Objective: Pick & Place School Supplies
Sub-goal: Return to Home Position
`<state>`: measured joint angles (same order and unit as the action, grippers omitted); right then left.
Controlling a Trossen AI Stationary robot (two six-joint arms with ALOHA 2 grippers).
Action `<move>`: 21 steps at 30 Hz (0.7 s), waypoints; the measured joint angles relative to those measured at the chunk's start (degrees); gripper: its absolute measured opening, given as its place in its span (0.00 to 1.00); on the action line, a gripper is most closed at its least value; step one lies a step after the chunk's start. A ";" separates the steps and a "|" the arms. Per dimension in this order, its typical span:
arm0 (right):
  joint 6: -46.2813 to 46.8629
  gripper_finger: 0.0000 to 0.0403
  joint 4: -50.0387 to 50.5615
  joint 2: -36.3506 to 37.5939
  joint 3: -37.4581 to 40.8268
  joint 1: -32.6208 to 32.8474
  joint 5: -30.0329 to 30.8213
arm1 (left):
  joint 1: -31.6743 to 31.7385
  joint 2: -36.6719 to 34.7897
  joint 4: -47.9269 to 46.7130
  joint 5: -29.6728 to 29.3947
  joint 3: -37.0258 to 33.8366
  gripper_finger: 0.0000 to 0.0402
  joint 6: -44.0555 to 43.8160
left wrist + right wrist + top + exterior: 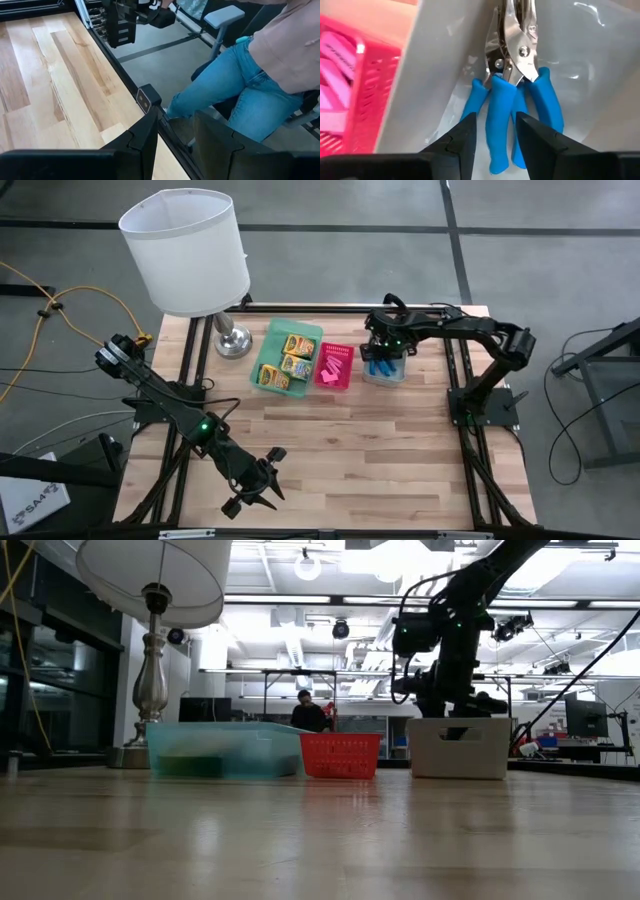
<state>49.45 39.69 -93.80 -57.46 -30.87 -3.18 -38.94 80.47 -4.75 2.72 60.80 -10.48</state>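
Punchers point(512, 115): both lie in the grey tray point(435, 75), blue handles just off my right gripper point(495, 125) tips, one handle showing through the gap. Fingers are parted, a narrowish gap, nothing clamped.

Risks on the way out, nearest first:
- A fingertip looks close enough to catch a handle. A slanted lift could hook it and drag a puncher up the wall or flip it out. I'd go straight up first.
- The tray wall is right beside my left finger. Any sideways move before I clear the rim could shove or tip the tray, which looks light.
- The pink tray point(370, 100) with the erasers point(335, 50) touches or nearly touches that wall, so a shoved grey tray would push it too.
- Farther along that side, the green tray point(268, 345) with the crayon boxes point(290, 363), then the lamp point(190, 250). Both are well off my path, low concern.

Left gripper point(255, 495) waits at the near table edge, fingers apart and empty, with a seated person point(240, 85) close beyond it. Watch any swing there.
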 joint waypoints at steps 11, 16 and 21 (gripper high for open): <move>-2.03 0.28 -0.01 7.46 -0.01 -0.75 -0.19 | 0.00 0.00 -0.05 -0.02 -0.02 0.30 0.47; -3.94 0.29 -0.05 11.08 -0.01 -0.62 -2.40 | 0.00 0.00 -0.05 -0.02 -0.01 0.30 0.61; -4.96 0.28 -0.28 13.60 -0.01 0.70 -6.10 | 0.04 0.00 -0.35 -2.95 -0.02 0.30 -0.18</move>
<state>44.49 39.41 -80.19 -57.47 -30.16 -9.29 -38.90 80.47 -5.10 -0.23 60.78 -10.66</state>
